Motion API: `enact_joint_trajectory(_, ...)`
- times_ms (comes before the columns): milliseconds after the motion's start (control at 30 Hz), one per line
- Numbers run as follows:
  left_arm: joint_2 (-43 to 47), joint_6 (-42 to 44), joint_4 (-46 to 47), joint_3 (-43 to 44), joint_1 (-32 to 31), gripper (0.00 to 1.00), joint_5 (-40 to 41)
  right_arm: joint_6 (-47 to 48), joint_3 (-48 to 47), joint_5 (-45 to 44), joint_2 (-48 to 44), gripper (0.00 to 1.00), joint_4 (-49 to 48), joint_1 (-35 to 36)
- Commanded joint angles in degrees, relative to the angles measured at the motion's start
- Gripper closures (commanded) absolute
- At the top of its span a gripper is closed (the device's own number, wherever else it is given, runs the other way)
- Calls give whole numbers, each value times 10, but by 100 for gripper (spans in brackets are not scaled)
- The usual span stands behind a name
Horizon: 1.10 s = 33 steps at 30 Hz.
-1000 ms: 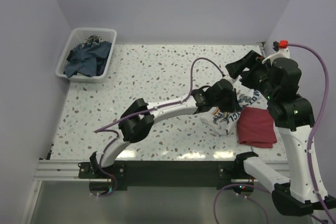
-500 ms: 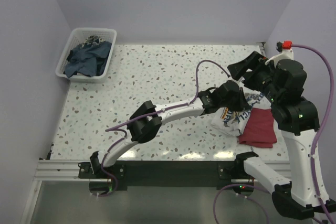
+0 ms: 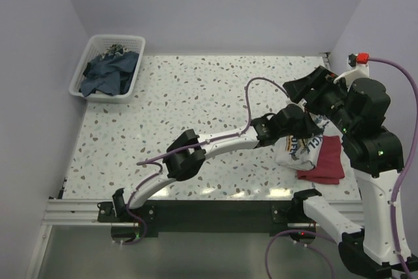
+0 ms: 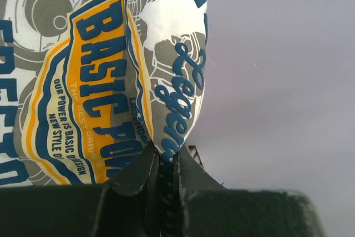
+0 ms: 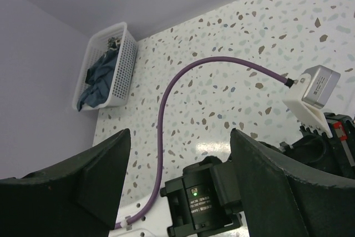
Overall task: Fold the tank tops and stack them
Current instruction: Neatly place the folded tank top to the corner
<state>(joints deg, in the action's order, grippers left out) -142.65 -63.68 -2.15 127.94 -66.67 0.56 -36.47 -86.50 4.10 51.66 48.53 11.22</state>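
Speckled white table (image 3: 196, 96) fills the space between pale lilac walls, and a white basket (image 3: 117, 37) with dark blue cloth (image 3: 108, 73) in it sits at the far left corner. Over on the right, close to the near edge, the dark red tank top (image 3: 330, 161) lies folded flat on the table. The left arm reaches across to that side, its left gripper (image 4: 165, 159) pinched narrow on a fold of the white tank top (image 4: 94, 81). That top hangs bunched from the jaws with its blue and orange print facing out. From above, its lower part covers the left edge of the red one; whether the two touch I cannot tell. The right gripper (image 5: 180, 142) is raised over the far right of the table, its jaws spread wide and holding nothing. A purple cable (image 3: 251, 96) loops up from the left arm.
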Motion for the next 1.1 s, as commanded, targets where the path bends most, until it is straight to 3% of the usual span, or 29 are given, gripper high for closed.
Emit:
enact_joint_trajectory(0,1,-46,73,24,-18,100,52,-10,-15,25,-5,24,-5,1)
enact_joint_trajectory(267,-31,-90,95,39,-38,100,111,-19,-3,31,-13,24,-8,0)
enact_joint_trajectory(500,-90,-87,154,85,-40,99,78,-19,15,28,-19,24,-10,-1)
enact_joint_trajectory(533,-92,-86,161,83,-40,92,71,-18,16,28,-19,24,-9,0)
enact_joint_trajectory(567,-95,-80,165,83,-41,73,63,-19,18,28,-18,24,-10,0)
enact_joint_trajectory(667,-85,-63,193,58,-42,55,51,-20,23,31,-18,24,-14,0)
enact_joint_trajectory(833,-76,-37,219,55,-42,42,38,-21,24,25,-16,24,-18,0)
enact_joint_trajectory(1067,-33,-10,232,7,-42,40,45,-20,32,21,-14,24,-23,0)
